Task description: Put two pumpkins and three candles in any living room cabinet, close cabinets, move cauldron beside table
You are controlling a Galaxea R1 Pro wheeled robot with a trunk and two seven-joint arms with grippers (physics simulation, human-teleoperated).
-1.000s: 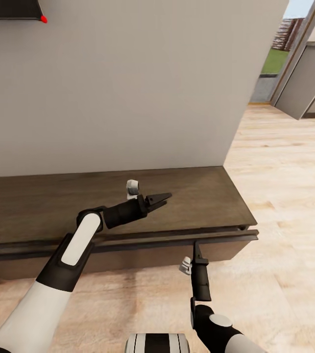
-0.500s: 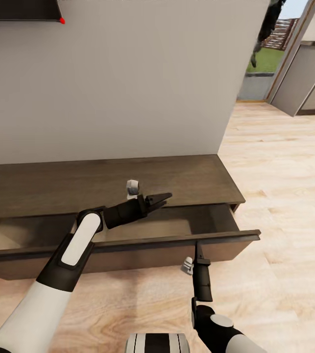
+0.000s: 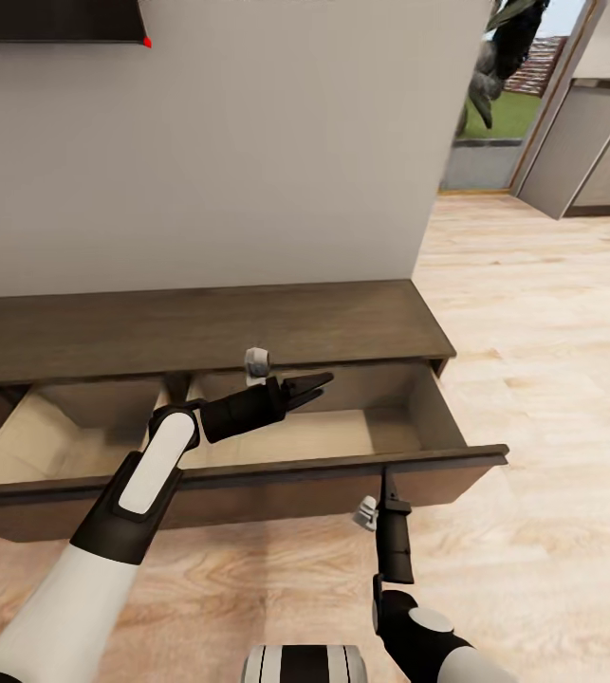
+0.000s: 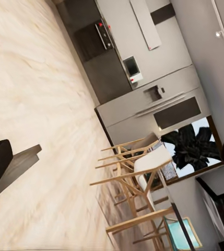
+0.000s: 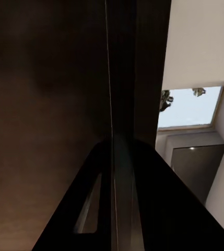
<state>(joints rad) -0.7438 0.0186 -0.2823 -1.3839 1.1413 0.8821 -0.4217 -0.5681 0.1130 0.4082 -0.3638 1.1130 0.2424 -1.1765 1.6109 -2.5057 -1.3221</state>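
Currently the right gripper [image 3: 381, 482] is clamping the top edge of the drawer front [image 3: 248, 474] of the cabinet [image 3: 200, 327], jaws clenched on the thin panel; in the right wrist view the two fingers [image 5: 85, 209] are sitting either side of that edge. The drawer is standing well out from the cabinet, pale inside [image 3: 323, 432] exposed, nothing lying in it. The left gripper [image 3: 306, 387] is hovering over the open drawer, jaws wide open and holding nothing. Its wrist camera is looking away toward chairs [image 4: 138, 178] and grey kitchen units [image 4: 153, 104].

Judgement: the step in hand is the drawer pull, and it looks nearly complete. To do it well:
- pulling straight toward the robot, level with the drawer's travel, so the front is not twisting;
- stopping before the end of travel;
- releasing upward, clear of the edge.

No pumpkins, candles or cauldron are appearing here, so fetching them is presumably following. The wood floor [image 3: 551, 379] to the right is offering room to turn.
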